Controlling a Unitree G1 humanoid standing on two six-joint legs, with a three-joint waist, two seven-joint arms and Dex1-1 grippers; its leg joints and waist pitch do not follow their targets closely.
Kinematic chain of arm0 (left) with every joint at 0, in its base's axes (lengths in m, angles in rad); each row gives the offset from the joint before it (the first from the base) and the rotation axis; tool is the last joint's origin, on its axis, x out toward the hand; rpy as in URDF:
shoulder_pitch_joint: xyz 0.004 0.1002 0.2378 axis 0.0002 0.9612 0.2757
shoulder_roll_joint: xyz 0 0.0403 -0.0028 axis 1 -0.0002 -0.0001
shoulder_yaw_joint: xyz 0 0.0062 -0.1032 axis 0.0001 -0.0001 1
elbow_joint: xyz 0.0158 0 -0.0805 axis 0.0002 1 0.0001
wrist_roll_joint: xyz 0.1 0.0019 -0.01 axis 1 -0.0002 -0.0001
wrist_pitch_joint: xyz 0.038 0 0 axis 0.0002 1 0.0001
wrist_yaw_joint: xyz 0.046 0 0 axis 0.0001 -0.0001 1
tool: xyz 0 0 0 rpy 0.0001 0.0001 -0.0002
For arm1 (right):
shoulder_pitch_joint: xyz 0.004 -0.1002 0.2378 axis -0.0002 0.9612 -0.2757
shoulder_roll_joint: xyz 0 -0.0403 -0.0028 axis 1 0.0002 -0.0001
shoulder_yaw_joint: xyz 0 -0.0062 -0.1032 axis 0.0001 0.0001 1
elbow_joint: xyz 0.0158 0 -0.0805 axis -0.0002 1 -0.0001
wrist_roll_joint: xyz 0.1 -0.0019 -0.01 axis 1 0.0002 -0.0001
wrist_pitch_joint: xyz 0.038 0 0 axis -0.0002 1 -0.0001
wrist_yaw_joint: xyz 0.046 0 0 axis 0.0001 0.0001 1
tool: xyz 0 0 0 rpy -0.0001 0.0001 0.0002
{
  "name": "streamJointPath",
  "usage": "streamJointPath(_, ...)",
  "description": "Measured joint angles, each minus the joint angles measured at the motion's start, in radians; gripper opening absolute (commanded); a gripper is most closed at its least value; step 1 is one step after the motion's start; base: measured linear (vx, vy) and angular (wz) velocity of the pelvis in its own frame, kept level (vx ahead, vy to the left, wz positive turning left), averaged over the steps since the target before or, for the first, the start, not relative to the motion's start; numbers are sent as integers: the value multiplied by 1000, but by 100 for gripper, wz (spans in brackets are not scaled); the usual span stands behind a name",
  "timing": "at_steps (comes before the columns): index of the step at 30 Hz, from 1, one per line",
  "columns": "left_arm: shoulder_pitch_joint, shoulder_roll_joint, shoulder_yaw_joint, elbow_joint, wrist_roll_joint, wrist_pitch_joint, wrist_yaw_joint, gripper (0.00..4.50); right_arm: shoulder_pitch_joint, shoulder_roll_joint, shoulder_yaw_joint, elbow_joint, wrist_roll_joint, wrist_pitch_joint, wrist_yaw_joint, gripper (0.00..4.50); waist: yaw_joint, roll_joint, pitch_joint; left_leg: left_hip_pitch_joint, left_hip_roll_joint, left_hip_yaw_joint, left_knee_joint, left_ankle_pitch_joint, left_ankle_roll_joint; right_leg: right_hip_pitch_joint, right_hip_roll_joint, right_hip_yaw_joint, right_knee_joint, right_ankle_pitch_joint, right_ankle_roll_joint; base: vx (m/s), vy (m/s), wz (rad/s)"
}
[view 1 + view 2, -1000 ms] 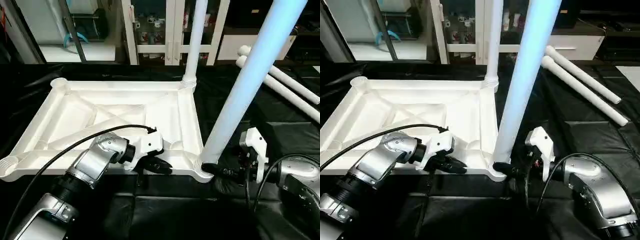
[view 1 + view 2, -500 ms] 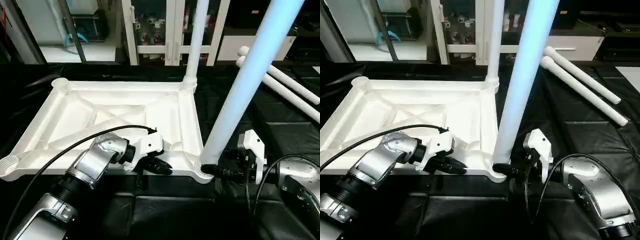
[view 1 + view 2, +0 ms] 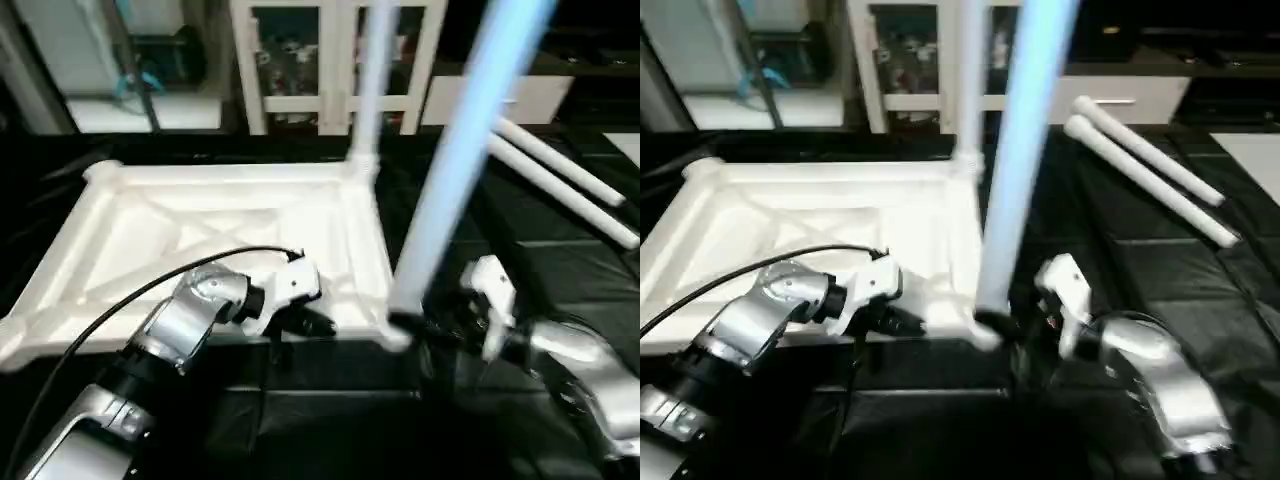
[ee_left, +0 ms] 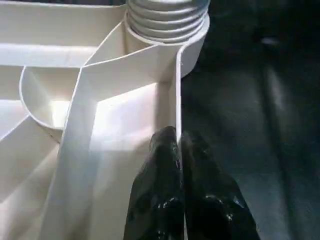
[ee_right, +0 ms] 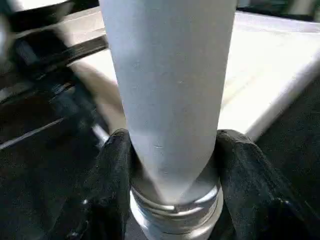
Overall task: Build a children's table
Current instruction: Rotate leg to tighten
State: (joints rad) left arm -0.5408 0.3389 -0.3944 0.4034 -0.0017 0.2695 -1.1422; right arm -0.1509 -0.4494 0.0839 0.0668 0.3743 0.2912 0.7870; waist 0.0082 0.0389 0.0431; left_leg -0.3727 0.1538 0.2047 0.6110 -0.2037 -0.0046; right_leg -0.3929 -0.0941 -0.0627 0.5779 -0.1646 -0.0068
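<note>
while the black-covered work table (image 3: 560,290) spreads under everything, the white tabletop (image 3: 130,240) lies on it upside down, ribbed underside up, taking up the head view's middle and 9 o'clock side. two legs already stand in its corner sockets: the near leg (image 3: 455,160) rises tilted from the corner at about 5 o'clock of the tabletop, and the far leg (image 3: 368,80) stands upright in the corner at about 1 o'clock. two loose legs (image 3: 1145,170) lie side by side on the black cover, well apart from the tabletop toward 2 o'clock. the right gripper (image 5: 172,165) grasps the near leg just above its ribbed collar, one black finger (image 5: 112,175) pressed on each side of the tube. the left gripper (image 4: 181,150) sits at the tabletop's near edge, beside that same corner, its fingers clenched together on the thin edge wall, one inside and one outside. a black cable (image 3: 120,300) arcs over the left forearm.
</note>
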Motion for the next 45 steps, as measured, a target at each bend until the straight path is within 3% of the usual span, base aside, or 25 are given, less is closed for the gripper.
streamJointPath(6, -44, -132, 47, 105, 39, 58, 233, 0, -149, 196, -50, 239, -67, -54, -268, 209, -43, 0, 1, 6, -1, -10, 5, 0, 0, 7, -1, -9, -8, -2, 3, -37, 9, -5)
streamJointPath(9, -71, -249, 97, 166, 56, 120, 427, 0, -272, 283, -70, 420, -112, -113, -445, 209, -78, 12, 8, 7, 0, -30, 5, -1, 0, 18, -3, -39, -35, -2, 3, -61, 26, -8)
streamJointPath(10, -91, -300, 112, 195, 67, 138, 510, 0, -325, 311, -85, 487, -131, -132, -530, 209, -88, 19, 12, 5, 1, -36, 4, -1, 0, 29, -5, -53, -40, -5, 1, -72, 29, -4)
streamJointPath(12, -103, -346, 120, 220, 69, 147, 586, 0, -358, 340, -97, 544, -138, -159, -607, 209, -85, 15, 16, 6, 1, -29, -1, -1, 0, 28, -14, -57, -7, -21, -15, -77, 10, -1)
streamJointPath(13, -111, -372, 121, 241, 70, 147, 631, 0, -379, 355, -107, 584, -142, -174, -648, 209, -82, 1, 15, 15, 0, -10, -3, 0, -1, 29, -18, -46, 29, -36, -20, -3, -76, 10)
streamJointPath(14, -117, -382, 122, 251, 70, 146, 654, 0, -396, 363, -109, 607, -144, -184, -670, 209, -77, -10, 15, 26, -1, -2, -2, -1, -1, 21, -18, -30, 35, -40, -9, -3, -76, 10)
streamJointPath(15, -121, -388, 124, 258, 71, 146, 668, 0, -408, 369, -112, 626, -149, -193, -684, 209, -78, -15, 17, 26, -4, -4, 16, -18, -13, 11, -21, -33, 31, -40, -3, 11, -81, 1)
streamJointPath(16, -123, -388, 127, 259, 71, 145, 675, 0, -427, 377, -112, 647, -153, -200, -693, 209, -68, -15, 19, 25, -2, -32, 47, -63, -12, 10, -31, -56, 30, -40, -2, 42, -3, -27)
streamJointPath(17, -132, -388, 132, 260, 72, 145, 678, 0, -440, 382, -115, 663, -156, -215, -699, 209, -61, 3, 14, 22, -4, -53, 48, -57, -21, 8, -33, -75, 28, -39, 0, 42, -3, -27)
streamJointPath(18, -137, -389, 133, 264, 75, 145, 681, 0, -445, 385, -119, 677, -160, -229, -703, 209, -61, 3, 14, 14, -3, -64, 44, -49, -29, 7, -31, -87, 22, -39, 0, 52, 0, -12)
streamJointPath(20, -139, -386, 136, 268, 84, 144, 688, 0, -468, 399, -128, 724, -173, -257, -706, 209, -72, 3, 12, 11, 7, -64, 36, -47, -30, 8, -19, -89, -1, -32, -10, 0, 0, 0)
streamJointPath(22, -140, -380, 142, 272, 86, 141, 689, 0, -490, 406, -129, 773, -179, -289, -706, 209, -87, 3, 12, 6, 7, -63, 35, -48, -30, 9, -18, -89, -8, -24, -24, 0, 0, 0)
streamJointPath(25, -141, -375, 141, 274, 85, 136, 688, 0, -492, 406, -129, 789, -186, -321, -700, 209, -92, 3, 12, 8, 6, -63, 33, -48, -30, 10, -18, -91, -14, -24, -24, 0, 0, 0)
streamJointPath(27, -141, -360, 136, 274, 85, 127, 674, 0, -488, 403, -129, 785, -186, -330, -679, 264, -93, 4, 12, 7, 7, -63, 30, -48, -30, 10, -18, -92, -18, -24, -24, 0, 0, 0)
streamJointPath(29, -141, -352, 132, 274, 84, 117, 655, 0, -471, 401, -141, 769, -173, -341, -639, 279, -93, 5, 13, 7, 6, -62, 29, -48, -30, 10, -18, -92, -19, -24, -24, 0, 0, 0)
streamJointPath(33, -139, -323, 120, 257, 84, 106, 603, 0, -416, 389, -151, 718, -150, -336, -563, 319, -87, 7, 14, 6, 7, -61, 26, -48, -30, 9, -18, -90, -19, -22, -26, 0, 0, 0)
streamJointPath(36, -121, -276, 93, 206, 81, 106, 522, 0, -341, 353, -121, 592, -144, -296, -494, 341, -84, 8, 14, 5, 7, -58, 25, -48, -30, 8, -19, -87, -18, -10, -27, 0, 0, 0)
streamJointPath(40, -38, -141, 29, 38, 35, 94, 274, 0, -173, 189, -51, 325, -98, -156, -265, 385, -60, 8, 14, 7, 9, -51, 21, -47, -31, 8, -18, -79, -14, 12, -20, 35, -15, 6)
streamJointPath(43, -21, -82, -12, -22, 28, 59, 156, 0, -130, 111, -13, 192, -58, -86, -135, 410, -41, 12, 12, 8, 13, -33, 15, -46, -31, -1, -17, -58, -3, 12, -10, 76, -26, 12)
streamJointPath(45, -8, -57, -27, -57, 15, 48, 103, 0, -97, 54, 3, 123, -26, -60, -57, 427, -24, 16, 10, 6, 16, -27, 14, -36, -22, -8, -17, -53, 3, 5, -7, 72, -10, 5)
